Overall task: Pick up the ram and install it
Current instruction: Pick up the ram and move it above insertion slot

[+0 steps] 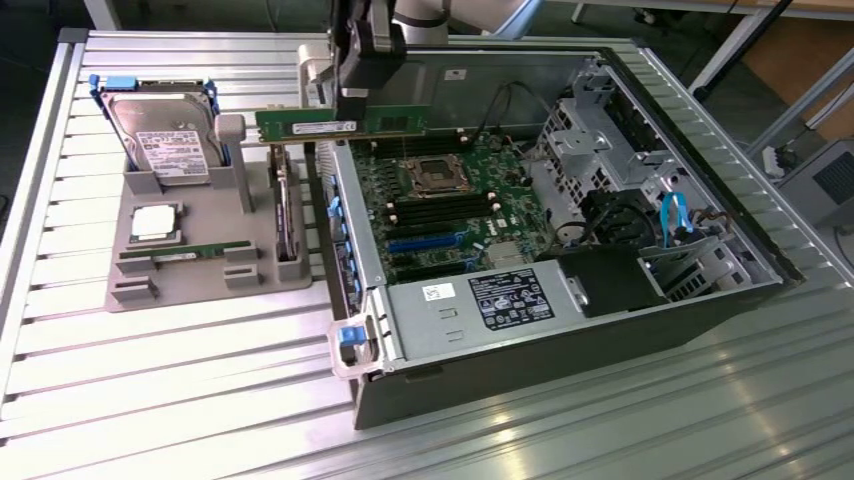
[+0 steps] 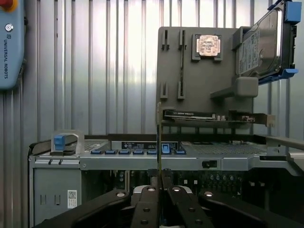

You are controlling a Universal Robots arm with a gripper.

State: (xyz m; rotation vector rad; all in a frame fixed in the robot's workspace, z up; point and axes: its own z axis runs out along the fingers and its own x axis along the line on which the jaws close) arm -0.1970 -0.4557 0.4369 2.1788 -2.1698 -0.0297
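Ribbed aluminium tabletop [image 1: 160, 400] carries a grey tray [image 1: 200, 290] at the exterior view's left and an open computer case [image 1: 747, 260] at its right. A hard drive [image 1: 163, 140] in blue rails stands propped at the tray's far end. A square silver processor chip [image 1: 154, 222] lies flat in front of it, with a second green stick [image 1: 187, 252] lying in a slot nearer the camera. A dark expansion card [image 1: 284, 215] stands on edge along the side of the tray nearest the case.

Just right of the card, the claw [image 1: 354, 105] hangs from above, clamped on the ram [image 1: 334, 127]. The ram is a long, slim green board with a white label and small dark chips, held level with its long edge down. It is in the air over the case wall that faces the tray, and is not seated in the motherboard [image 1: 454, 200]. Further right inside the case, the grey power supply [image 1: 481, 305] sits nearest the camera.

In the wrist view, the ram [image 2: 158, 142] shows edge-on as a thin line. It runs out from the claw [image 2: 159, 178], whose black fingers [image 2: 145, 209] pinch it from both sides.
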